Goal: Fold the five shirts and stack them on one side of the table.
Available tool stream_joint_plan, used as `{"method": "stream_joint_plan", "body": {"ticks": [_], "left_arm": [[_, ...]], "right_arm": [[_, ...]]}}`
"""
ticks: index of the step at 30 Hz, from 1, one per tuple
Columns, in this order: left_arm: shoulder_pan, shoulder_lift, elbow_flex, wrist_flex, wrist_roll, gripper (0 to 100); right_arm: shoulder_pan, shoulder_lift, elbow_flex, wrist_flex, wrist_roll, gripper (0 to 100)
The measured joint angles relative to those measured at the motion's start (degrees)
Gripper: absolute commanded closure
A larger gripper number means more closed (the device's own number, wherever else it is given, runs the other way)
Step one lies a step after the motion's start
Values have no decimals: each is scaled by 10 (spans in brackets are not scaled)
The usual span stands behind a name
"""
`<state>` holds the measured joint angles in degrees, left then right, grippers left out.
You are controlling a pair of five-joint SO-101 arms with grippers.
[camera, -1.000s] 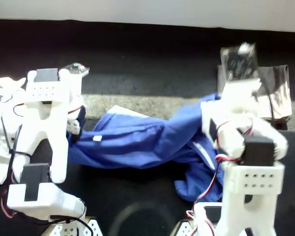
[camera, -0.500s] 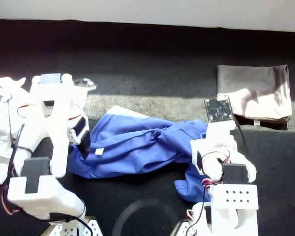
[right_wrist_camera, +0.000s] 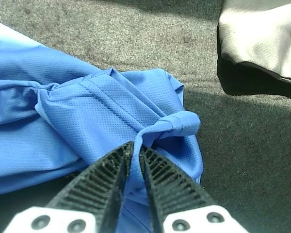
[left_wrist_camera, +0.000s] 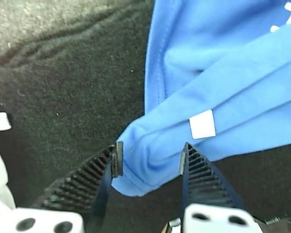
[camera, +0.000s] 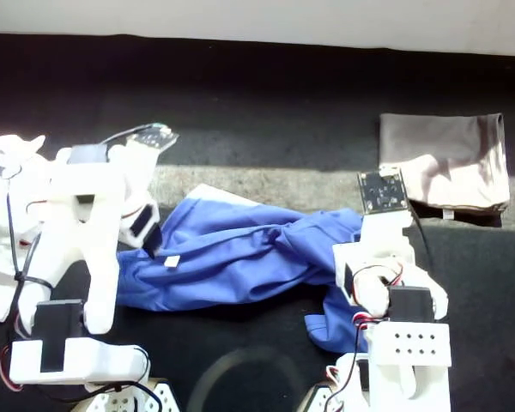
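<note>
Blue shirt (camera: 240,253) bunched on tabletop (camera: 266,103), just beside folded grey shirt (camera: 446,163). Right pincer (right_wrist_camera: 135,160) clamped on hem fold nearest grey shirt; left pincer (left_wrist_camera: 150,162) gaping astride corner farthest from it. Close left fully, then pull ends apart evenly, low, w/o jerking.

It looked like a robotics lab bench: a table (camera: 266,94) covered in dark felt. A white plastic left arm (camera: 81,232) and right arm (camera: 408,343), trailing bare wires (camera: 365,322), stood at the table's near edge. A plain pale wall (camera: 257,15) ran along its far edge.
</note>
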<state>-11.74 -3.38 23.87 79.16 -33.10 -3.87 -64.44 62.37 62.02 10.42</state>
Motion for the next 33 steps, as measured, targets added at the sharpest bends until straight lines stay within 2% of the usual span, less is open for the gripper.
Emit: {"method": "stream_joint_plan", "body": {"ticks": [3,9,19,24,26,28,33], "left_arm": [[-28,0,44,-39,-23,800],[-74,0,47,-55,-47,800],[-90,-1,84,-55,-50,800],[-90,-1,105,-80,-50,805],[-90,-1,105,-84,-50,864],[-90,-1,105,-84,-50,981],[-90,-4,105,-86,-50,992]], "right_arm": [[17,0,0,0,0,991],[45,0,0,0,27,991],[47,0,0,0,27,991],[47,0,0,0,27,991],[47,0,0,0,27,991],[47,0,3,0,27,991],[47,0,4,-2,27,991]]}}
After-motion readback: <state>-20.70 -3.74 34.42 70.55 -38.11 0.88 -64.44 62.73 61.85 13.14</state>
